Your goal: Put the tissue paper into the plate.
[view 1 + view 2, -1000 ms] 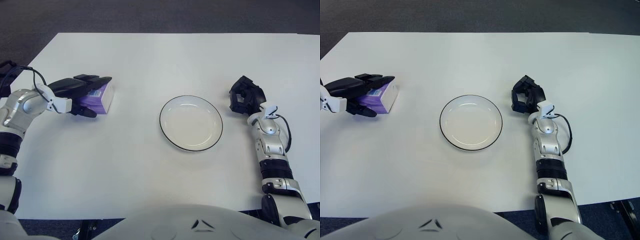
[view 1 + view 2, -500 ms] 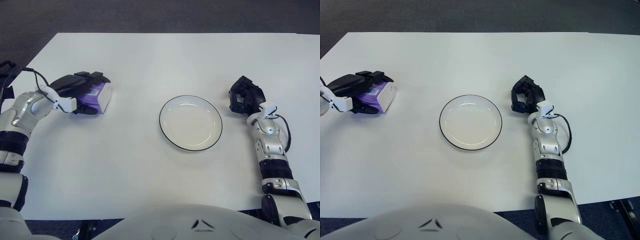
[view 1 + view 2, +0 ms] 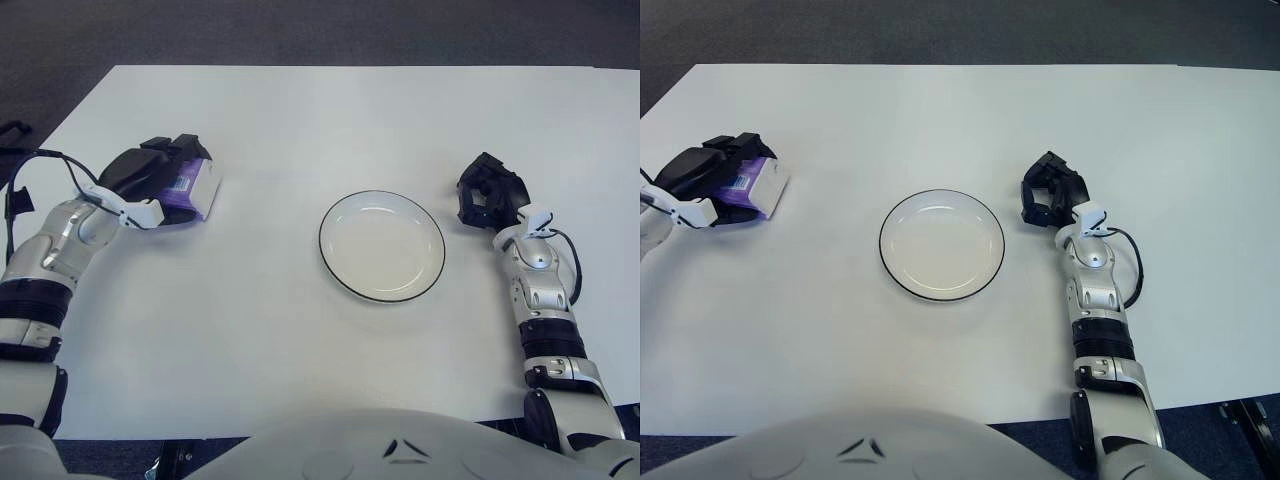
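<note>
While the tissue pack [image 3: 190, 189] sits at the left of the table [image 3: 300, 110], well apart from the plate [image 3: 382, 246], we see our left hand [image 3: 150, 175] curled over its top, gripping it; our right hand [image 3: 490, 195], fingers curled on nothing, shows just right of the plate.

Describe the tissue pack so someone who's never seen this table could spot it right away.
Start at the white table and find the black-rimmed plate near its middle. Look well to the plate's left, near the table's left edge, where the left hand has its dark fingers curled over a small packet. That packet is the tissue pack, purple and white, the only coloured thing on the table.
</note>
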Motion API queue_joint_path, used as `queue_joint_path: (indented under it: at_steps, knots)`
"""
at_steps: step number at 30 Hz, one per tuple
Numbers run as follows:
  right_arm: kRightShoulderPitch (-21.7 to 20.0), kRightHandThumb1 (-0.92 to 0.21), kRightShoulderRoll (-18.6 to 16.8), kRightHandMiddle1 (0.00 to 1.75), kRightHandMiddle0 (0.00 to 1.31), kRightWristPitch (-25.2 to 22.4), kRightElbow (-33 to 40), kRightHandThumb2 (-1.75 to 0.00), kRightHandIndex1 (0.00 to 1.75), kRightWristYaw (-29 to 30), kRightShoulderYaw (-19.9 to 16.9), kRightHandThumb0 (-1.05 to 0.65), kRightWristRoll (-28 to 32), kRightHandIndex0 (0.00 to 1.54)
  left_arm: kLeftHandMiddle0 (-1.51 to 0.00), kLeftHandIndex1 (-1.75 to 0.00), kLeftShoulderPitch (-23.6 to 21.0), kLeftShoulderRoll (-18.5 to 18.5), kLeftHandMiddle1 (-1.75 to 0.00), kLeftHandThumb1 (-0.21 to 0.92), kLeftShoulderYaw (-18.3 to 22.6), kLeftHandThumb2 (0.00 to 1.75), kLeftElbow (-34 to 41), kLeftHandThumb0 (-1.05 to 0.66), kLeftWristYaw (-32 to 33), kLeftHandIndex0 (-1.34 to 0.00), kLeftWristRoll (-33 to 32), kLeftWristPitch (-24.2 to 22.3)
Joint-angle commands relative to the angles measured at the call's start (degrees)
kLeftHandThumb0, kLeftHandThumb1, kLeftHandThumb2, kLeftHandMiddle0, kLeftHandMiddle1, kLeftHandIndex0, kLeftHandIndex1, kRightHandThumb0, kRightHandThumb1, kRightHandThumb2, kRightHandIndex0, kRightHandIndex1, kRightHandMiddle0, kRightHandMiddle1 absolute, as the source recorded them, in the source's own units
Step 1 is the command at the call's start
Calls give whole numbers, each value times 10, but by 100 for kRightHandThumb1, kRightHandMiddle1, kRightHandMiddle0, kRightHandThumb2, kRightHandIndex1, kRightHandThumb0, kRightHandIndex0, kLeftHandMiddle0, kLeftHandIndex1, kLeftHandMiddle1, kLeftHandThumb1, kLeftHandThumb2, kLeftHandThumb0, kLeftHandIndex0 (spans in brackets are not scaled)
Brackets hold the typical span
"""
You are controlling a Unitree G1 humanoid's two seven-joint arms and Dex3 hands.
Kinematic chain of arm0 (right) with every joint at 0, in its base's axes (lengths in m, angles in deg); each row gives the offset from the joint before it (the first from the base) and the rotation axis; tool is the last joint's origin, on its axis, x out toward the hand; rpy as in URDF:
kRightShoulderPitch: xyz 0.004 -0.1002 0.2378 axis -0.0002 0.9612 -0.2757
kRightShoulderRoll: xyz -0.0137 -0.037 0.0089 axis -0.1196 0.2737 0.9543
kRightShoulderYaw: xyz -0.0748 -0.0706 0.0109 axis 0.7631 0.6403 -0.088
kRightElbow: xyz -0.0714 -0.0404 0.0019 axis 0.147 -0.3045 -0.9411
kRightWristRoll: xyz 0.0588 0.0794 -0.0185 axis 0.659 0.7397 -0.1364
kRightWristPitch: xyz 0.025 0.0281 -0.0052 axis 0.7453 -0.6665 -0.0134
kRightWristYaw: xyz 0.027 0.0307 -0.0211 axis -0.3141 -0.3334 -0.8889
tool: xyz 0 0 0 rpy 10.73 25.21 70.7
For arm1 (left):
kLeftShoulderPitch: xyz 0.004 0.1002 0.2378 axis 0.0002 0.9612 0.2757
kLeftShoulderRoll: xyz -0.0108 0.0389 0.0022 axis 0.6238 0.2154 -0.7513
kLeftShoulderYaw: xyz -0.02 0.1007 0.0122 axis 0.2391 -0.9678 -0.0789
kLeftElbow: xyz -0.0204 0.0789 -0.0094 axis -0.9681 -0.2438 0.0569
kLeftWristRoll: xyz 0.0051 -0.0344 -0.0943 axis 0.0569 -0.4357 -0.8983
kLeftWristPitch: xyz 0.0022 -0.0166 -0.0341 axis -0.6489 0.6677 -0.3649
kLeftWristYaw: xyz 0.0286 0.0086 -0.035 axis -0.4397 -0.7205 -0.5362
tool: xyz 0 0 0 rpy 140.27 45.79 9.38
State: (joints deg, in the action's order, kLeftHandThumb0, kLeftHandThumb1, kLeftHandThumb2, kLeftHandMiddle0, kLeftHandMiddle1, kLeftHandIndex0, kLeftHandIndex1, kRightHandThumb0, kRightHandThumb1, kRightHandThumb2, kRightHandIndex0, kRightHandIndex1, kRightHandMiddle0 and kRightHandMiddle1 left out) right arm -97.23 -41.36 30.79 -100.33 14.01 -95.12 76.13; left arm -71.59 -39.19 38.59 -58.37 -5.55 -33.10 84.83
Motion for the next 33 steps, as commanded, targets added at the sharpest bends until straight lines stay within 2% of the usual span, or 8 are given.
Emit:
queue_joint_path:
  at_steps: [1, 9, 14, 21, 33]
  knots:
    - [82, -41, -38, 175, 55, 6, -46, -121, 175, 0, 9, -45, -1, 125, -76, -175, 0, -11, -164, 18, 22, 145, 55, 0, 27, -48, 5, -12]
    - [77, -41, -35, 175, 54, 5, -54, -121, 175, 1, 9, -45, -3, 125, -77, -175, -12, -49, -166, 15, 42, 149, 144, 0, 58, -50, 18, -45]
    - [75, -41, -33, 175, 54, 5, -56, -121, 175, 3, 10, -45, -6, 125, -77, -175, -45, -101, -169, 14, 27, 151, 184, 0, 90, -51, 39, -48]
    - [74, -40, -30, 175, 55, 5, -61, -121, 175, 5, 10, -45, -8, 125, -77, -175, -110, -155, -170, 13, -10, 153, 175, 0, 101, -52, 67, -37]
    - [78, -40, -30, 175, 55, 6, -57, -122, 175, 6, 13, -46, -10, 125, -77, -175, -178, -216, -170, 13, -51, 153, 164, 0, 51, -52, 19, 7]
